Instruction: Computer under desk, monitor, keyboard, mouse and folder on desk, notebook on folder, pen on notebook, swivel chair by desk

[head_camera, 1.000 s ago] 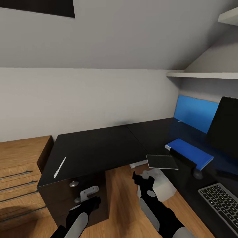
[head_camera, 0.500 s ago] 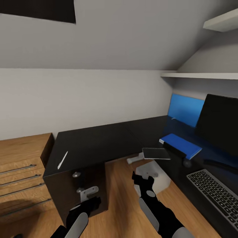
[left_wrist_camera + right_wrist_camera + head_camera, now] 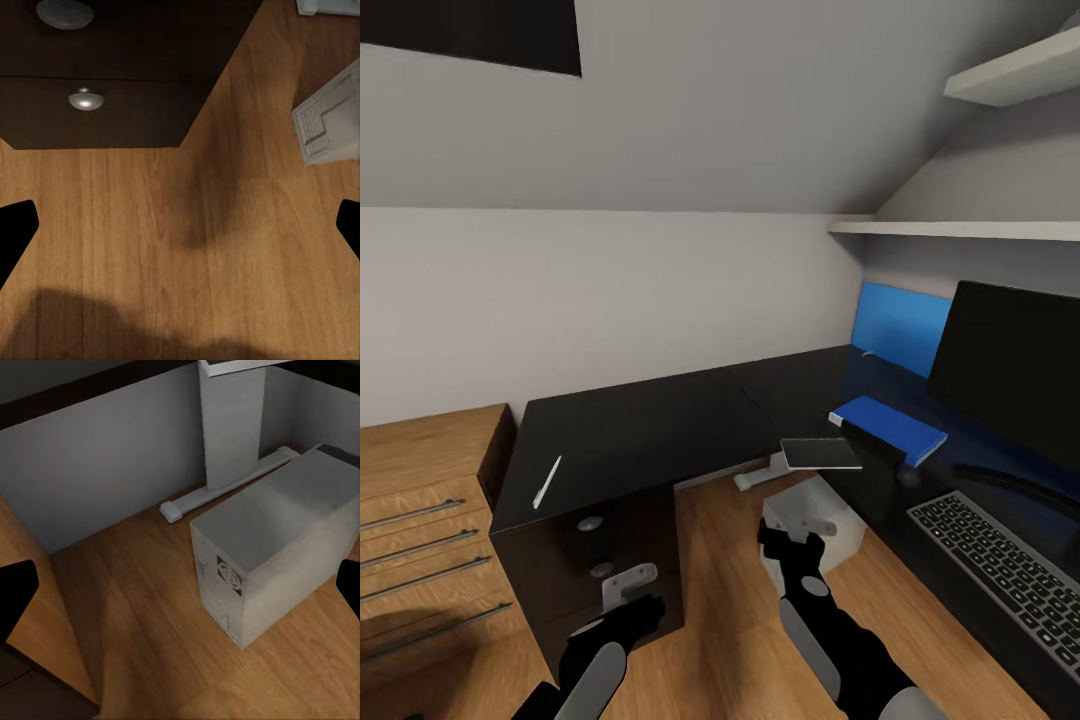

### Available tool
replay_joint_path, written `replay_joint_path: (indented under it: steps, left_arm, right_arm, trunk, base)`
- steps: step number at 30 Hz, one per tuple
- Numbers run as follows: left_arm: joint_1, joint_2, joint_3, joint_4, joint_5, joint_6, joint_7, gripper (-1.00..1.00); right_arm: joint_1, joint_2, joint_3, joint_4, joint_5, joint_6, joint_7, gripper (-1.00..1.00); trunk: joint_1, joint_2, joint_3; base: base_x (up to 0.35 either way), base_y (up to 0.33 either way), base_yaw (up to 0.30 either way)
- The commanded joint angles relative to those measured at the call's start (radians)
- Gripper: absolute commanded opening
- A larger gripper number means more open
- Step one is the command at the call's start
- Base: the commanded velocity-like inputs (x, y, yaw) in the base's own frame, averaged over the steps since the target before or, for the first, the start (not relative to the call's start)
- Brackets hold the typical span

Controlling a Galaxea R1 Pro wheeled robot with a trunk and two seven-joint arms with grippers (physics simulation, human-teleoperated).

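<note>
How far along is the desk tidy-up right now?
Partly done: the monitor, keyboard, mouse and folder are on the desk, and the computer is on the floor by its leg. In hand: nothing; the left gripper and right gripper are open. Left: the notebook lies beside the folder, not on it, and the pen lies far off. I cannot judge the swivel chair.

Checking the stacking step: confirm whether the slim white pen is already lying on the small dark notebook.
No: the slim white pen lies alone at the far left end of the glossy black desk, well apart from the small dark notebook.
</note>
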Motion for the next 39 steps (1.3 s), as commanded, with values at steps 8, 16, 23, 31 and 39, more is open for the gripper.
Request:
replay_joint_path:
  steps: [8,16,23,31,39]
  left_arm:
    - [-0.001,0.002,-0.002,-0.001,0.004,0.002,0.008,1.00]
    - [-0.001,0.002,-0.002,-0.001,0.004,0.002,0.008,1.00]
    - [-0.001,0.003,-0.001,-0.002,0.002,0.003,0.008,1.00]
    - [-0.001,0.003,0.002,-0.002,0.001,0.004,0.006,1.00]
    - [-0.001,0.002,0.002,-0.002,0.003,0.004,0.007,1.00]
  right_arm:
    - [-0.003,0.076,0.004,0.061,-0.006,-0.125,-0.010,1.00]
    - [-0.015,0.112,0.000,0.108,-0.023,-0.386,-0.013,1.00]
    - [-0.070,0.112,-0.078,0.119,-0.117,-0.434,-0.013,1.00]
    - [-0.082,0.110,-0.182,0.122,-0.167,-0.441,-0.013,1.00]
    - [-0.083,0.089,-0.321,0.123,-0.260,-0.436,0.001,1.00]
  trunk:
    - [0.000,-0.001,-0.001]
    - [0.000,-0.001,-0.001]
    - [0.000,-0.001,-0.001]
    - [0.000,-0.001,-0.001]
    - [0.000,-0.001,-0.001]
  base:
    - [0.000,0.000,0.000]
    - [0.000,0.000,0.000]
    - [0.000,0.000,0.000]
    - [0.000,0.000,0.000]
    - [0.000,0.000,0.000]
